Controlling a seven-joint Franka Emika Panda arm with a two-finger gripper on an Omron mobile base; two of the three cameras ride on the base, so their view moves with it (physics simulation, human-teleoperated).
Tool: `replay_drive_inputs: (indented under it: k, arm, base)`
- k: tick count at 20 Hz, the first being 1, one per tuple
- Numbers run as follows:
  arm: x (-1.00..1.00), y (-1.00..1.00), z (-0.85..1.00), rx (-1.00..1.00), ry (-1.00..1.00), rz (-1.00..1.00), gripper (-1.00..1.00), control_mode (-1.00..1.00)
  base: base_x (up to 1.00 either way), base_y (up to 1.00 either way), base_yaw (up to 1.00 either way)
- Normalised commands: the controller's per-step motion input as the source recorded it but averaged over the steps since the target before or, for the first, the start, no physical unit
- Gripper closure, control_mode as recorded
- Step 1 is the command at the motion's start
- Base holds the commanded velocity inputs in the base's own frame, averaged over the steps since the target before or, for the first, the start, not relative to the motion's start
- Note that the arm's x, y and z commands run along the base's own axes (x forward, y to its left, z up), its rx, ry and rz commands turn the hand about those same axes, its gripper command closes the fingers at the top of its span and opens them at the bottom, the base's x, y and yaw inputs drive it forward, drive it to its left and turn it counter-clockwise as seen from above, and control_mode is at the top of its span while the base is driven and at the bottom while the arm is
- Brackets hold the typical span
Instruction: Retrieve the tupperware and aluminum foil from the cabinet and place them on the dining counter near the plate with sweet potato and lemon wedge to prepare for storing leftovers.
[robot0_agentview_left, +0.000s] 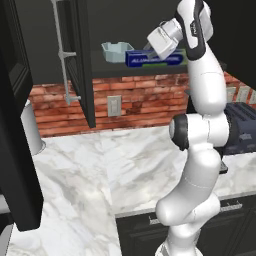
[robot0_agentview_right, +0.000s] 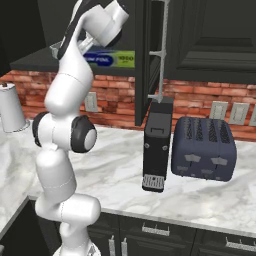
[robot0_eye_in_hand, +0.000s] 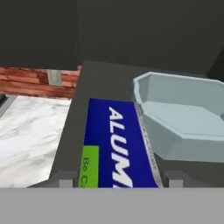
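Aluminum foil (robot0_eye_in_hand: 118, 144), a long blue printed carton, lies on the dark cabinet shelf (robot0_eye_in_hand: 100, 78) just beside the pale, glossy, angular tupperware (robot0_eye_in_hand: 181, 118). The claw (robot0_eye_in_hand: 117, 180) has closed on the carton, tips pressed against both sides.

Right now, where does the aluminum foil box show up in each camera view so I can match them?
Left base view: aluminum foil box on the cabinet shelf, upper centre, just right of the tupperware.
Right base view: upper left, behind the arm.
Hand view: lower centre, between the fingertips, left of the tupperware.
Shared landmark: the brick backsplash.
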Motion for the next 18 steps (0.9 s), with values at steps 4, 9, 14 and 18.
replay_drive_inputs:
  k: [4, 9, 14, 18]
  arm:
    - [-0.85, 0.00, -0.32, 0.00, 0.00, -0.03, 1.00, -1.00]
    - [-1.00, 0.10, -0.08, 0.00, 0.00, -0.05, 1.00, -1.00]
    - [-1.00, 0.26, -0.02, 0.00, 0.00, -0.07, 1.00, -1.00]
    - [-1.00, 0.22, -0.08, 0.00, -0.01, -0.10, 1.00, -1.00]
  base:
    - [0.00, 0.00, 0.00]
    - [0.00, 0.00, 0.00]
    - [0.00, 0.00, 0.00]
    - [0.00, 0.00, 0.00]
